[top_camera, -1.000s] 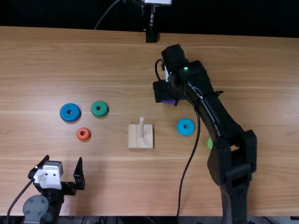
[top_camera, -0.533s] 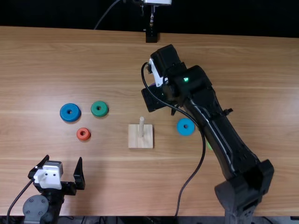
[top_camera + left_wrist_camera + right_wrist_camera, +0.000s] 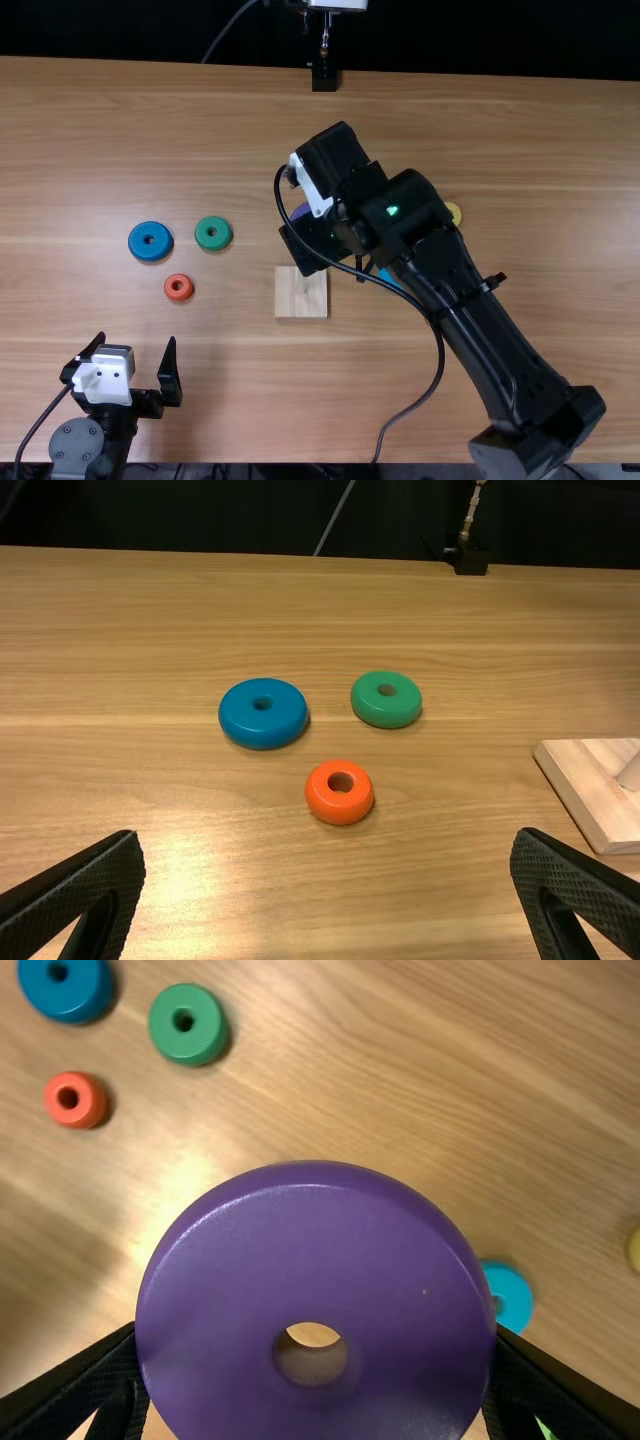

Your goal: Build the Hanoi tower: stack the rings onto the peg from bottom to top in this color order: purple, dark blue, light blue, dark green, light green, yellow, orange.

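Right hand (image 3: 318, 243) clamped on the purple ring (image 3: 220, 1280), one finger to each side. Since the earlier top views the right arm has swung nearer and leftward; the hand now overlaps the far edge of the peg's base (image 3: 300, 303). Ring held above the table (image 3: 200, 120), off the peg. Yellow ring (image 3: 453, 213) has come into sight past the arm; light blue ring (image 3: 388, 276) now partly covered. Left hand (image 3: 136, 342) unmoved, fingers apart. Dark blue (image 3: 150, 241), dark green (image 3: 213, 233) and orange (image 3: 179, 287) rings unchanged on the table.

Right arm (image 3: 462, 300) partly hides the yellow ring (image 3: 455, 212)
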Tool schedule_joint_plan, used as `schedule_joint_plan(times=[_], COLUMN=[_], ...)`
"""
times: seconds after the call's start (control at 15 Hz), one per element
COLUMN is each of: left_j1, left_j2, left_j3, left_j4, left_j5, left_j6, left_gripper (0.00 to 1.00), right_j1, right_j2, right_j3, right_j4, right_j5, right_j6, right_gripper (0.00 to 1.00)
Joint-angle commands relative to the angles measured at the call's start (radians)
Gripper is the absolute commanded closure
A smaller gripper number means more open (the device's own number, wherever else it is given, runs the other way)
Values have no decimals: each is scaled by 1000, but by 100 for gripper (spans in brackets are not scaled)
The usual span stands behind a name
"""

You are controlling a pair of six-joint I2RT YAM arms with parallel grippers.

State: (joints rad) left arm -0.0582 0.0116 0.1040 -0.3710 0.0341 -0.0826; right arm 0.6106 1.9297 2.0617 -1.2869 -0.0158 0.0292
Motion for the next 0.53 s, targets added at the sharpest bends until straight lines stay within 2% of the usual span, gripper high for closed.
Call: schedule_joint_plan(times=[0.0, 0.47], left_j1=[3, 3], left_j2=[-12, -12], left_j3=[-104, -104], left_j4=[-78, -78], left_j5=[12, 12], left_j6=[5, 5], left_gripper=[0, 0], right_j1=[20, 49], right_j2=[-46, -44], right_j3=[14, 0], right_j4=[1, -63], right_j5=[-6, -4], right_j6=[4, 8], right_gripper=[74, 74])
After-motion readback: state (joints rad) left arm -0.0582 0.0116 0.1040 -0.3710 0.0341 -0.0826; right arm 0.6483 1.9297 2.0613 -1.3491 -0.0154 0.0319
